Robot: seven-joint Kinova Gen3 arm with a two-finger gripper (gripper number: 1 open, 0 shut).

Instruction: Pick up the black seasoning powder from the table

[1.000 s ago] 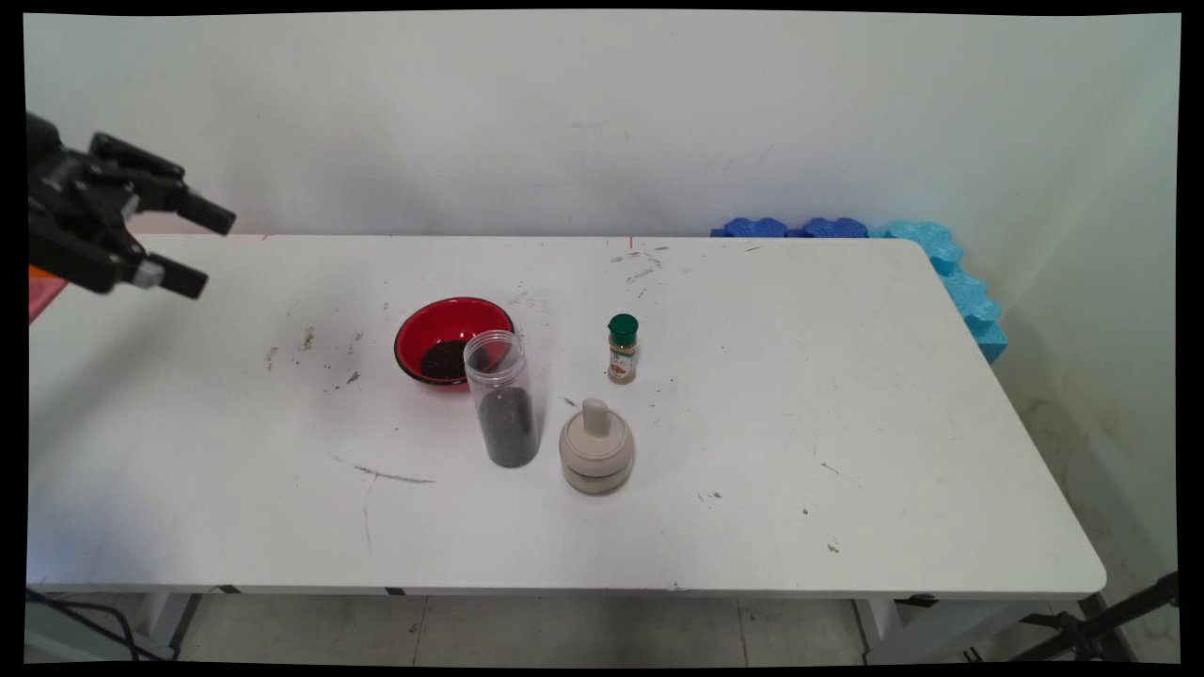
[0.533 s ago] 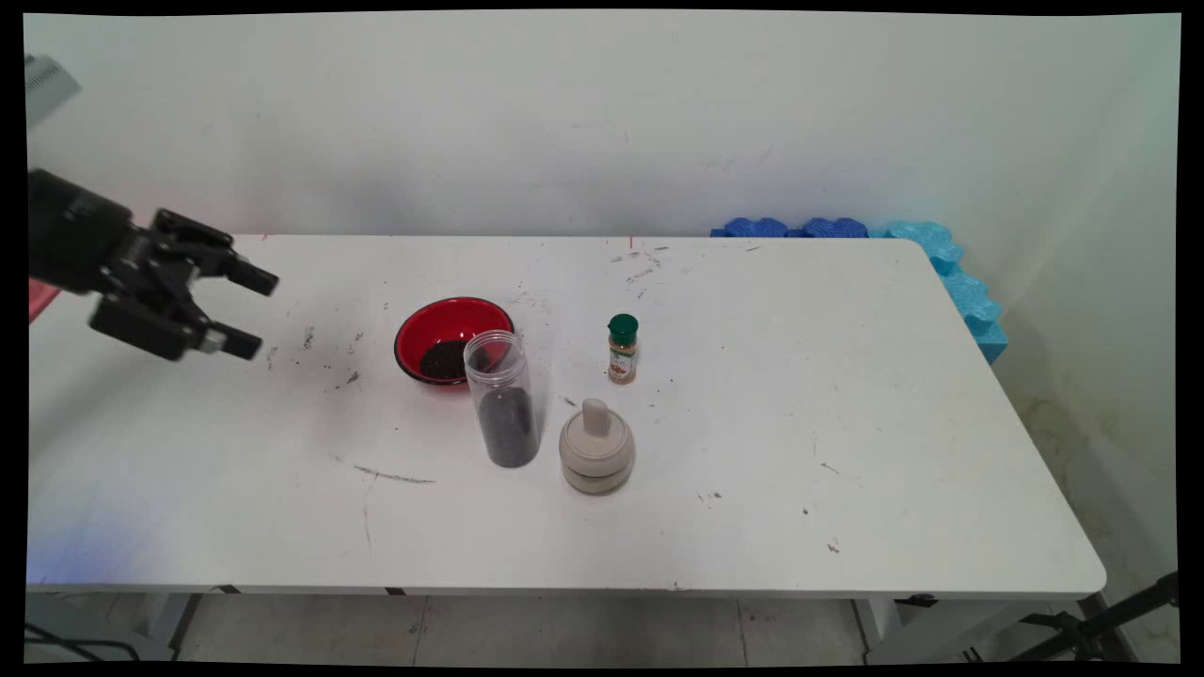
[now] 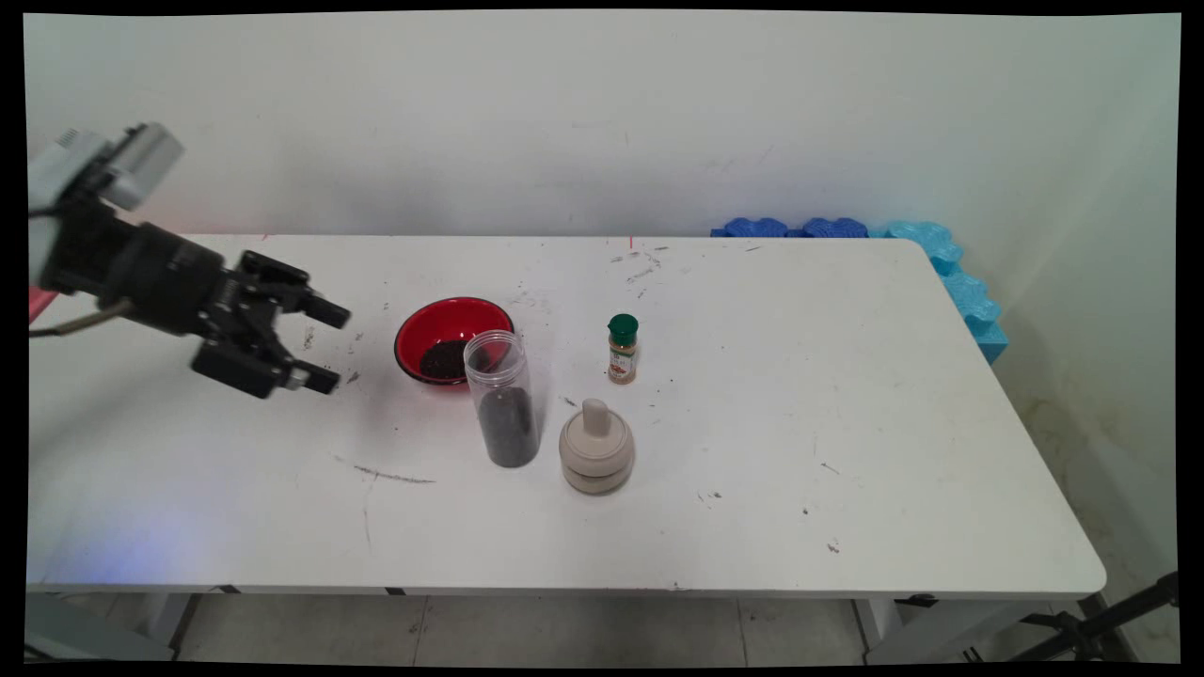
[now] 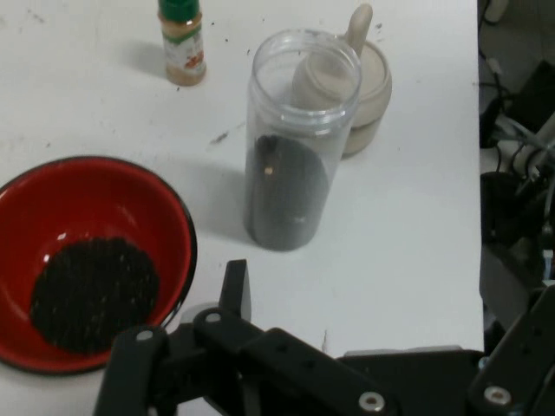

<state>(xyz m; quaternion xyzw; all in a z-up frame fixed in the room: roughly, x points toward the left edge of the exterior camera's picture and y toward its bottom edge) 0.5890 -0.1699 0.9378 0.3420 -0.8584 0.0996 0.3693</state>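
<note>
White desk (image 3: 847,451), scuffed and speckled, carried a small cluster near its middle. A red bowl (image 3: 453,338) with a dark heap of grains in its bottom sat furthest left of the group. Just in front of it and to its right stood a clear tall jar (image 3: 504,399), open-topped, its lower part filled with the same dark stuff. Right beside the jar sat a squat beige pot (image 3: 596,449) with a knobbed lid. Behind that, apart from it, a little spice bottle (image 3: 622,349) with a green cap stood upright. Blue foam blocks (image 3: 875,230) lined the far right corner against the wall.

And the pincer (image 3: 325,346), reaching in from the left, hung above the desk just short of the bowl, fingers spread wide, gripping nothing and touching nothing. From the hand view, the bowl (image 4: 91,260) lay nearest, with the jar (image 4: 297,143) beyond it and nothing between them and the pincer.
</note>
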